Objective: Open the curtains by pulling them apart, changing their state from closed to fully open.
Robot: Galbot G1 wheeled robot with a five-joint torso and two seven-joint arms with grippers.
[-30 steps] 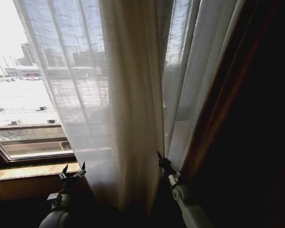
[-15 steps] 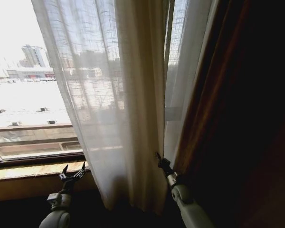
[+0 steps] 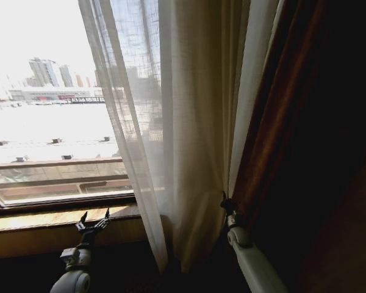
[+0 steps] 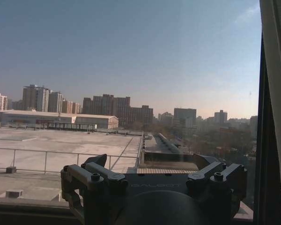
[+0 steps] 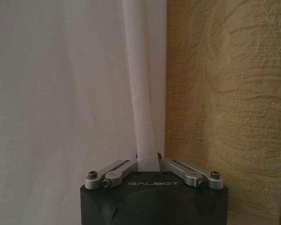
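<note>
— How far along are you?
— My right pincer (image 3: 226, 201) is clamped on the curtains' (image 3: 189, 122) edge, bunched near the brown drape (image 3: 274, 122). The left glass is bare; a strip remains. My left pincer (image 3: 93, 221) waits, spread, low by the sill (image 3: 49, 217).

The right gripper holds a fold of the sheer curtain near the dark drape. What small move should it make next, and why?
Probably carry the fold a little farther toward the dark drape. The right gripper is shut on a fold of the curtain, whose fabric is bunched but covers part of the window. The left gripper hangs open near the sill.
</note>
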